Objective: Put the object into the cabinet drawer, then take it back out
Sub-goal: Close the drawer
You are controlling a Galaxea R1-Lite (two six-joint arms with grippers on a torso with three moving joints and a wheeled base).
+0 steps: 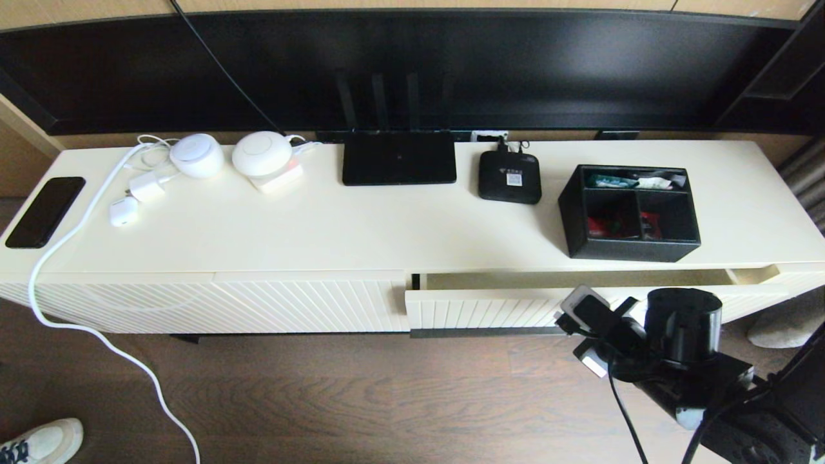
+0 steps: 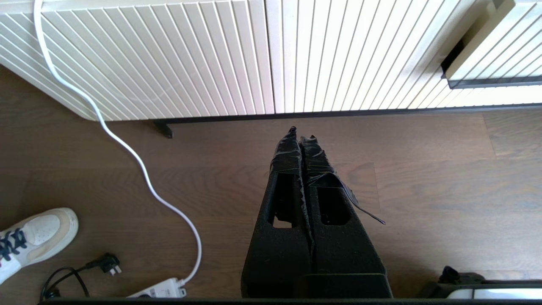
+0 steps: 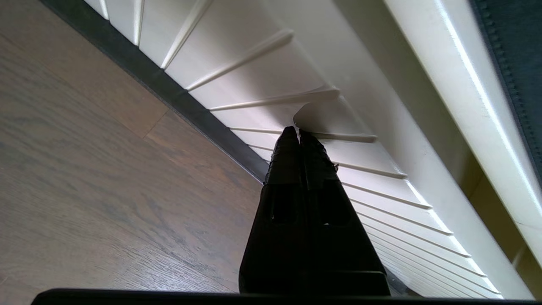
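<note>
The object, a black organizer box (image 1: 628, 212) with three compartments and colourful packets, stands on the right of the cream cabinet top (image 1: 387, 225). Just below it the cabinet drawer (image 1: 483, 309) is pulled out a little, showing a narrow strip of its cream inside. My right gripper (image 3: 298, 131) is shut and empty, its tips right at the drawer's ribbed front (image 3: 296, 80), above the dark handle strip (image 3: 169, 91). In the head view only that arm's wrist (image 1: 683, 335) shows, in front of the drawer. My left gripper (image 2: 301, 133) is shut and empty, low over the floor before the cabinet's left panel (image 2: 169, 59).
On the cabinet top stand a flat black router (image 1: 398, 158), a small set-top box (image 1: 509, 177), white round devices (image 1: 261, 153), chargers and a phone (image 1: 45, 211). A white cable (image 1: 97, 328) trails to the wooden floor. A shoe (image 1: 38, 441) is at bottom left.
</note>
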